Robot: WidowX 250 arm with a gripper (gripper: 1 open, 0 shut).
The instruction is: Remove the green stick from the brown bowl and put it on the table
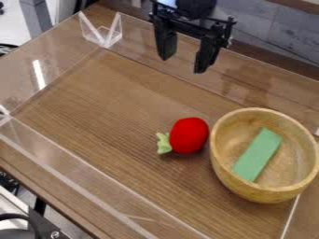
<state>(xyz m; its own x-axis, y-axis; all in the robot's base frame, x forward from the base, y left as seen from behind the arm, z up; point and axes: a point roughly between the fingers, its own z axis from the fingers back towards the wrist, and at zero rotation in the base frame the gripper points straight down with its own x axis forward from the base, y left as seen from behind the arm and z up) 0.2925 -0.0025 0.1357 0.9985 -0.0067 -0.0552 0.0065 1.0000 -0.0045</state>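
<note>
The green stick (259, 154), a flat light-green block, lies inside the brown bowl (226, 161) at the right front of the table (106, 107). My gripper (185, 54) hangs over the back of the table, well above and to the left of the bowl. It points down with its black fingers (163, 44) spread apart and nothing between them.
A red strawberry toy (187, 135) with a small green leaf lies just left of the bowl. Low clear acrylic walls (75, 182) border the tabletop on all sides.
</note>
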